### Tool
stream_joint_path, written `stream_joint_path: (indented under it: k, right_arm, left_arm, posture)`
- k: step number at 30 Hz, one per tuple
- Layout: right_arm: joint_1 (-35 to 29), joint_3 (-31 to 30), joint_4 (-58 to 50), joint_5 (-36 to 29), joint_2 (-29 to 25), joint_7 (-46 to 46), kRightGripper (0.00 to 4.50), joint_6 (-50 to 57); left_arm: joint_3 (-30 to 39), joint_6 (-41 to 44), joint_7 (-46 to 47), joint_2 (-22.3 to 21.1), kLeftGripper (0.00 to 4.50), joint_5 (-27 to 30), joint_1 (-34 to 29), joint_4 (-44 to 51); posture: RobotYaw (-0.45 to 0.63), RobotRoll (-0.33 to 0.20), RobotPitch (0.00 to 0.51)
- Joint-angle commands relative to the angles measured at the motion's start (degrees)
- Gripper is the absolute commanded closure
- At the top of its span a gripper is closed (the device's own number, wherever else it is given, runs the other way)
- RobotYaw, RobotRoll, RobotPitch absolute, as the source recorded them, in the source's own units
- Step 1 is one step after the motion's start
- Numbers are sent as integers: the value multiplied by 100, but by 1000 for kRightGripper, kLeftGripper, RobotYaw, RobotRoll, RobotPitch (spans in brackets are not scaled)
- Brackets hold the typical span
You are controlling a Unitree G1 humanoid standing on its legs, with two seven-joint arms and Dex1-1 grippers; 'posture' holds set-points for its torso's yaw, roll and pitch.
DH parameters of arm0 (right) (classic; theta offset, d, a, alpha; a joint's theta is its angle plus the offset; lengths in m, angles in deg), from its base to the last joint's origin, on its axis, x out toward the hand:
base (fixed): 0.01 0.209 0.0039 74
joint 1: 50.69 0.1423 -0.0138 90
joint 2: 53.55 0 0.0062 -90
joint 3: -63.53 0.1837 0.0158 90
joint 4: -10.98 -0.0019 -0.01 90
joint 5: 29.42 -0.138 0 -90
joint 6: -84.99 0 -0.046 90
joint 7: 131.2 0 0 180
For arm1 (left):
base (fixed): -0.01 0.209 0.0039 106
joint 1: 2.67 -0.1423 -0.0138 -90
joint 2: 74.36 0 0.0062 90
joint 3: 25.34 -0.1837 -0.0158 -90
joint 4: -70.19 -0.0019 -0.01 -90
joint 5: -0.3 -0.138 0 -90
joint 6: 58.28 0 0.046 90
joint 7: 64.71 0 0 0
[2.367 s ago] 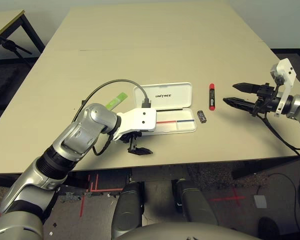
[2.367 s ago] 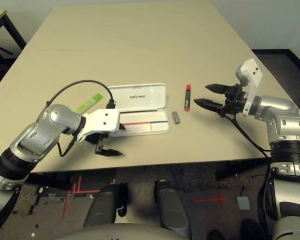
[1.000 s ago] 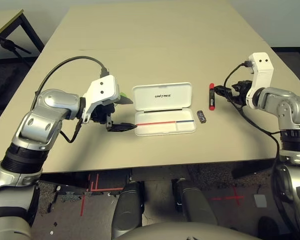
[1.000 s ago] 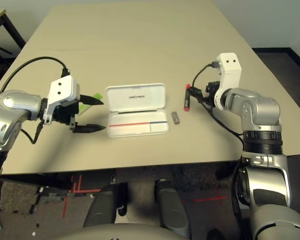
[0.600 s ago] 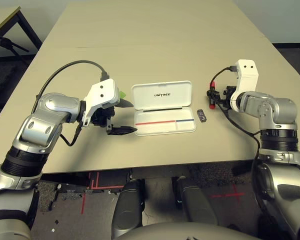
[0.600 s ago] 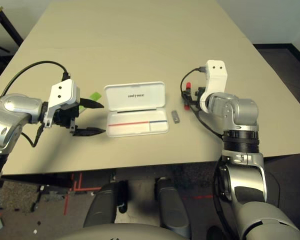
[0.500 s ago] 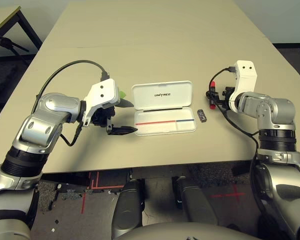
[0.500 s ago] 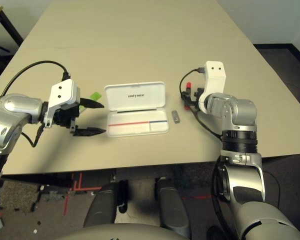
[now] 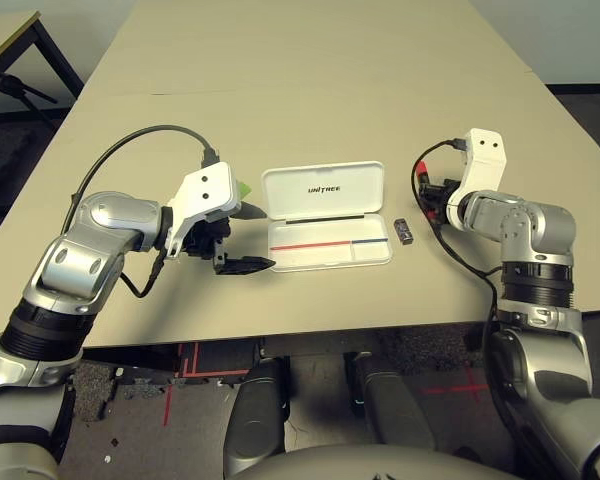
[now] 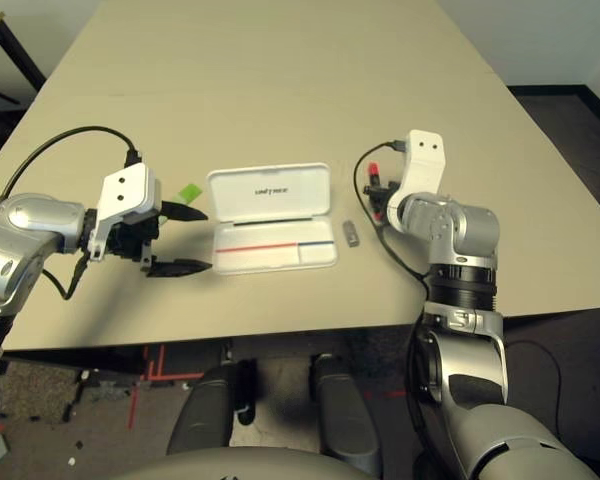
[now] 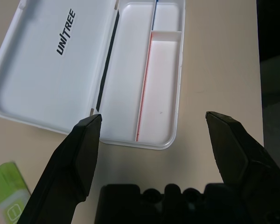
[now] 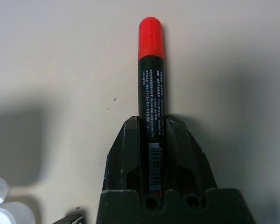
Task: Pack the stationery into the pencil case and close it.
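Marker (image 12: 150, 93): now pinched by the right gripper (image 12: 151, 135), previously untouched; packing can begin
Case (image 9: 330, 257): left open, empty, on desk (image 9: 280, 310)
Left gripper (image 11: 154, 140): spread beside it
Eraser (image 9: 404, 232), green strip (image 10: 189, 193): still unpacked

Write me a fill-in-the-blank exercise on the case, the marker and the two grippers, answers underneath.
The right gripper has its fingers closed on the red and black ____.
The word printed inside the lid of the white case is ____.
The left gripper's two fingers stand ____, with nothing between them.
The strip lying on the table beyond the left gripper is ____ and white.

Missing words: marker; UNITREE; apart; green
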Motion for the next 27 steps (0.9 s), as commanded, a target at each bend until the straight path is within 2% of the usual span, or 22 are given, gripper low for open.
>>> stream_joint_path:
  k: [1, 6, 15, 22, 27]
  right_arm:
    - [-93, 96, 164, 51, 38, 109, 3988, 106]
    - [-217, -145, -69, 106, -293, -212, 3988, -232]
    - [-484, -559, -607, -177, -1408, -1479, 3988, -206]
    - [-890, -863, -1264, -534, -2189, -2646, 3988, -174]
    - [-1551, -901, -1710, -882, -2986, -3967, 3988, -769]
  left_arm:
    - [33, 23, -6, -60, 0, 101, 31, 76]
    - [79, 122, 36, -82, 0, 165, -62, 291]
    - [210, 672, 367, -166, 0, 469, -375, 1256]
    - [63, 620, 395, -113, 0, 444, -112, 923]
    - [36, 503, 385, -98, 0, 412, -92, 761]
  posture:
    - [22, 0, 181]
    - [19, 0, 181]
    - [9, 0, 183]
    - [10, 0, 185]
    - [-4, 0, 178]
